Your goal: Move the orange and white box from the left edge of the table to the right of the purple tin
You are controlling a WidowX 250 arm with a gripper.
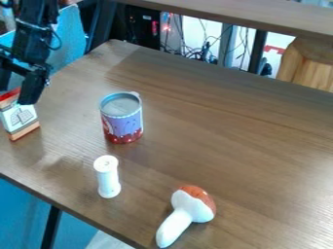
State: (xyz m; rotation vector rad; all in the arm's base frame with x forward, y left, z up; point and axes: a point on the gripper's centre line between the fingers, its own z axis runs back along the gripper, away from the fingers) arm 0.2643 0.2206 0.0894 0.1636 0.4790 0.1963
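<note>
At the upper left, the black gripper [19, 87] hangs down over the top of a small box [19, 116] with a red top, a white front and a tan lower edge. The gripper overlaps the box's upper part; whether it holds the box I cannot tell. To the right of them a blue and red tin [122, 121] with a grey top stands upright. A white spool-like cylinder [107, 177] stands nearer the front. Further right, a toy mushroom [185, 214] with a white stem and an orange-brown and white cap lies on its side.
The brown wooden table [240, 146] has its front edge running from the left side down to the bottom. Behind its far edge are cables [201, 51] and a wooden object [309, 63]. A brown shelf or second tabletop [240, 14] crosses the top.
</note>
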